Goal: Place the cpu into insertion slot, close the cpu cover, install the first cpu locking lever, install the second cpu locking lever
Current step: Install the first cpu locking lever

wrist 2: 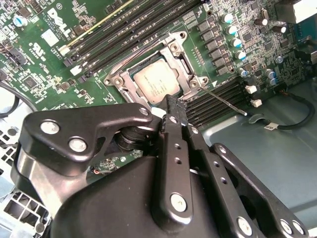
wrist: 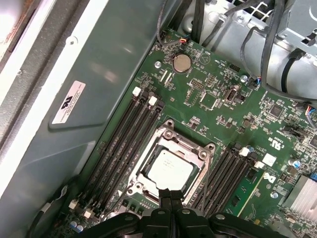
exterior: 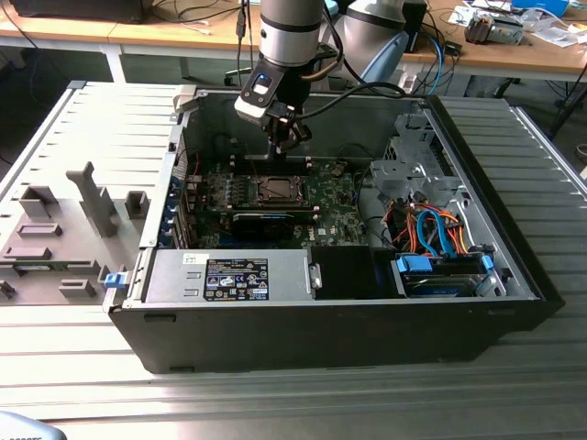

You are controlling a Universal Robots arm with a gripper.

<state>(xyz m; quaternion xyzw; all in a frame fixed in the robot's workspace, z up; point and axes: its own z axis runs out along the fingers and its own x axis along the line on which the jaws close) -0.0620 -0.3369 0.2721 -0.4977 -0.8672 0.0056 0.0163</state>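
We see the cpu (wrist: pixel 170 171) seated flat in the insertion slot (exterior: pixel 273 190), its pale metal face showing through the window of the cpu cover (wrist: pixel 147 157), which lies down over it as far as we can judge. In the second wrist view a thin metal rod, which we take for one locking lever (wrist 2: pixel 225 101), runs out from a corner of the socket. Its long axis lies across the neighbouring memory slots (wrist 2: pixel 218 99), and its free end points towards the bare case floor; it does not look latched to us. The tool (wrist: pixel 171 194) has its fingers drawn together with nothing visibly between them. Its tip sits right at the socket's near edge, so the chip lies directly ahead of it along the finger line, with the rod off to one side and apart from it. We cannot tell whether the tip touches the cover frame. In the exterior view the tool hangs over the motherboard (exterior: pixel 330 197) inside the open computer case (exterior: pixel 514 275), which lies on the ribbed worktop (exterior: pixel 275 403).
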